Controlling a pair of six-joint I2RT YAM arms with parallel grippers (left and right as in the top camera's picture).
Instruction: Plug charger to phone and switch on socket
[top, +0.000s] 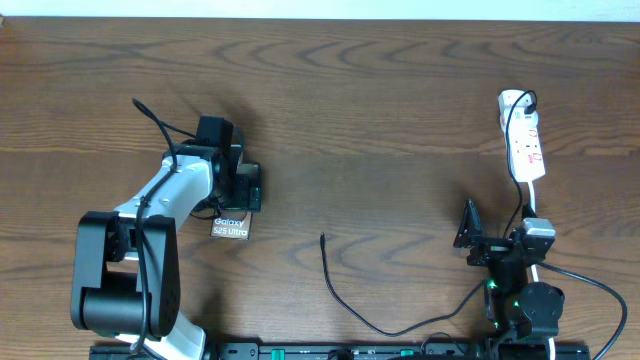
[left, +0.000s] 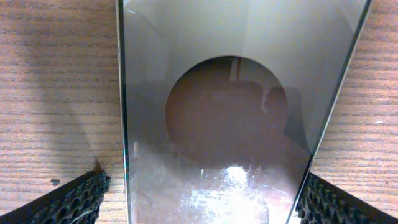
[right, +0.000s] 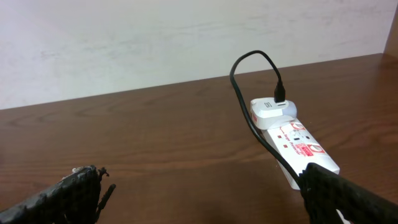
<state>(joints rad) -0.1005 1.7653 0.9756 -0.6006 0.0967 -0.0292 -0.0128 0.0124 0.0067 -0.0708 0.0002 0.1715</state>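
Eyes on the phone (top: 232, 228): a flat dark slab lying face-flat on the wooden table (top: 350, 100), its white "Galaxy S25 Ultra" lettering readable at the near end. The far end is covered from above by the left gripper (top: 240, 185). Up close from the left wrist, the phone is glossy and full of reflections, with a big dark circular mark in the middle. One knurled black fingertip (left: 74, 199) sits just outside each long edge, so the fingers are spread and straddle the slab. Whether the pads actually touch its edges I can't tell.

To the right of the phone, near it but apart, lies the free tip of the charger (top: 323, 245). The thin black cable curves from there toward the near table edge and off to the right.

Far right of the phone and further back sits the socket (top: 525, 140), white with red markings. The charger's black plug sits in a white adapter (right: 270, 111) at its far end, the cable looping above it. The right gripper (right: 202, 186) hangs short of the socket, fingers splayed wide with nothing between them. One fingertip hides the socket's near end in the right wrist view.
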